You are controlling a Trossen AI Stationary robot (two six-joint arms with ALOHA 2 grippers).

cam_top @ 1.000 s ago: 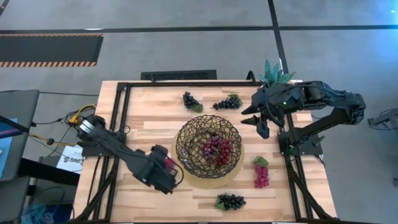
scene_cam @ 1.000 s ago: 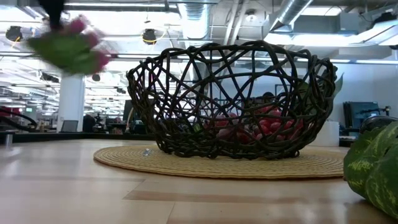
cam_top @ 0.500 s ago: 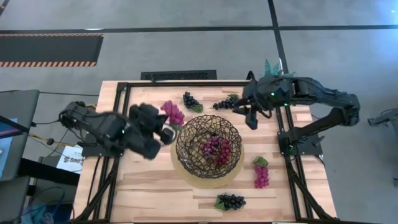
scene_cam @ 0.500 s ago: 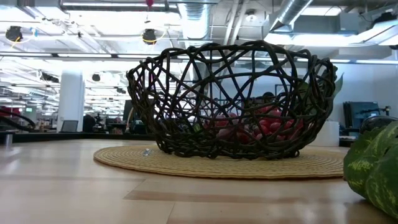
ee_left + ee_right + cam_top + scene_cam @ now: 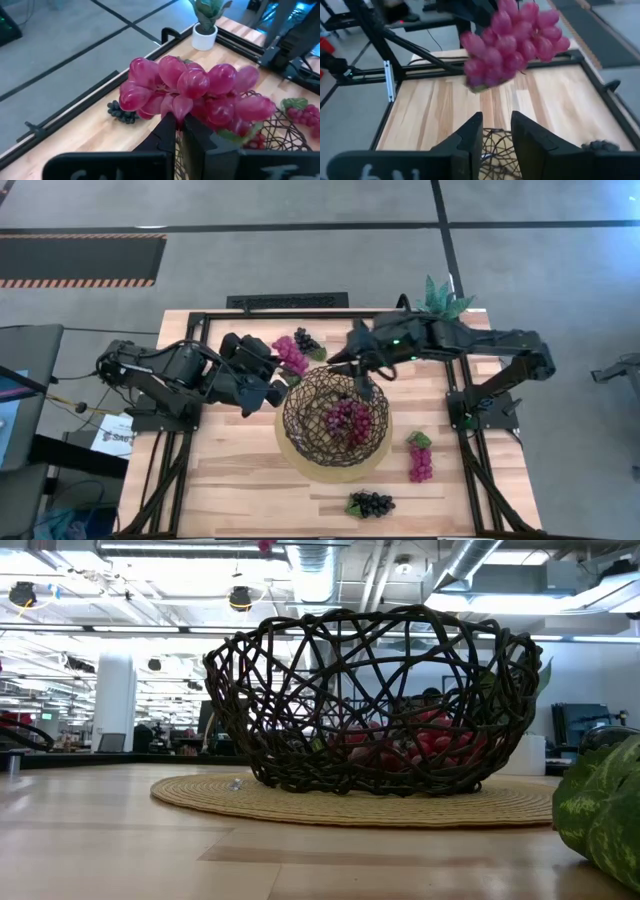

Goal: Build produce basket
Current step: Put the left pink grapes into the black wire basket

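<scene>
One glossy magenta grape bunch (image 5: 192, 95) hangs clamped in the left gripper (image 5: 177, 127); right gripper (image 5: 495, 132) parted, empty, its tips visible from overhead.

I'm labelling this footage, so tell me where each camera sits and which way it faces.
High: above the table, looking straight down; both arms, basket.
Low: at tabletop height, level across the table; basket, no arm visible.
Left wrist: on the left arm, past the left gripper shut on the red grape bunch.
Right wrist: on the right arm, past the open right gripper, toward the same bunch.
Shared: both wrist views show that bunch.
</scene>
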